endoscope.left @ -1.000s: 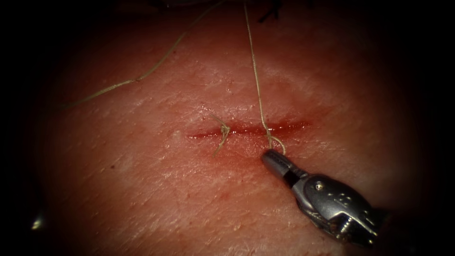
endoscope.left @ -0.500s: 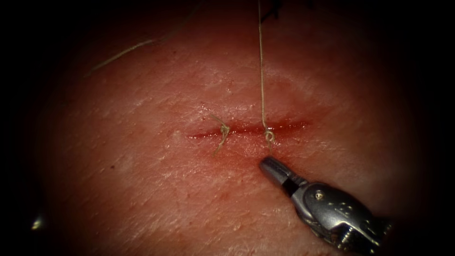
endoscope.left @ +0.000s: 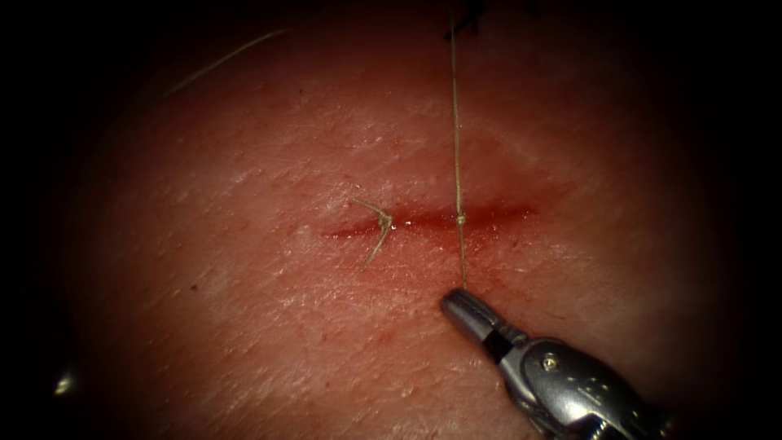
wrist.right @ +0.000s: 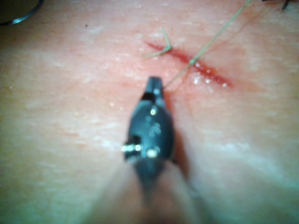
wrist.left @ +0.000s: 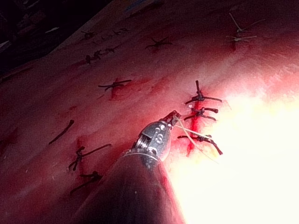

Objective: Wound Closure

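the right tool (endoscope.left: pixel 466 300) is seen slanting up from the endoscope view's lower right, its tip resting just below the cut (endoscope.left: pixel 432 222) on the tissue (endoscope.left: pixel 244 310), with the jaws closed on the short end of the thread (endoscope.left: pixel 457 147). the thread is stretched taut and straight from the tip, across the cut through a small knot (endoscope.left: pixel 461 218), and up out of the picture. a finished stitch with cut ends (endoscope.left: pixel 379 228) is seen further left on the cut. the left tool (wrist.left: pixel 175 115) is seen in its own wrist view holding pale thread, near a row of dark stitches (wrist.left: pixel 202 112); how tightly its jaws are closed cannot be told. the curved needle is seen at the upper left corner of the right wrist view. compared with a second ago, the loose loop at the cut is drawn down into the knot, and the right tool is shifted lower.
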Controlling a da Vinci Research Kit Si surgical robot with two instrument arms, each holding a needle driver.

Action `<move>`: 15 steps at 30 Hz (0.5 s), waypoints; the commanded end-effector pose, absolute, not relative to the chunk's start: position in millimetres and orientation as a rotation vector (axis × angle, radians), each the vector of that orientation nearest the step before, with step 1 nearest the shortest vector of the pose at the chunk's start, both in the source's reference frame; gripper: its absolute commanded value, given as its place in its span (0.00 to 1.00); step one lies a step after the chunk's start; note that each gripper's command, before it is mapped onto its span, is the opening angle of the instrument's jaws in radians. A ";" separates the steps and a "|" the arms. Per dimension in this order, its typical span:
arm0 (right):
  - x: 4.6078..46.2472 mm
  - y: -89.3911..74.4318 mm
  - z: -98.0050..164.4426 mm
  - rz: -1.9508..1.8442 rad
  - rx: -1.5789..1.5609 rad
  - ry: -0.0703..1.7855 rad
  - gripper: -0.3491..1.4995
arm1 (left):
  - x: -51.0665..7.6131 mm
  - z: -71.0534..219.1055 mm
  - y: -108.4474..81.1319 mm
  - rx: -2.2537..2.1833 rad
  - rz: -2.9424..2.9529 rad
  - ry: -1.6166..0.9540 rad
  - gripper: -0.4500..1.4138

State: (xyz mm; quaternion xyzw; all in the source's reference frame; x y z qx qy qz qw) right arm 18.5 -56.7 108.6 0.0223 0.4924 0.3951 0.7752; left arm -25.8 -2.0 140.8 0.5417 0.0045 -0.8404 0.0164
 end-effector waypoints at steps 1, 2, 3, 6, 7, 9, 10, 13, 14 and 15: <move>19.4 -57.3 109.6 0.846 0.057 1.066 0.00 | -26.3 141.3 -1.3 1.682 -2.615 0.002 0.00; 19.5 -57.4 109.7 0.844 0.058 1.064 0.00 | -26.4 141.5 -1.3 1.680 -2.617 -0.002 0.00; 19.6 -57.4 109.9 0.839 0.062 1.065 0.00 | -26.6 141.8 -1.4 1.676 -2.618 -0.007 0.00; 19.6 -57.4 110.1 0.837 0.064 1.060 0.00 | -26.7 142.2 -1.7 1.670 -2.621 -0.016 0.00; 19.5 -57.4 110.2 0.836 0.064 1.060 0.00 | -26.8 142.3 -1.9 1.670 -2.618 -0.016 0.00; 19.5 -57.5 110.4 0.834 0.065 1.056 0.00 | -26.8 142.5 -2.1 1.668 -2.618 -0.019 0.00; 19.5 -57.5 110.6 0.832 0.066 1.054 0.00 | -26.7 142.5 -2.2 1.667 -2.618 -0.020 0.00; 19.5 -57.2 110.6 0.835 0.066 1.052 0.00 | -26.7 142.5 -2.2 1.667 -2.618 -0.019 0.00; 19.6 -56.9 110.5 0.835 0.068 1.045 0.00 | -26.8 142.4 -2.3 1.669 -2.617 -0.016 0.00; 19.6 -56.7 110.5 0.836 0.070 1.042 0.00 | -26.8 142.4 -2.5 1.671 -2.615 -0.014 0.00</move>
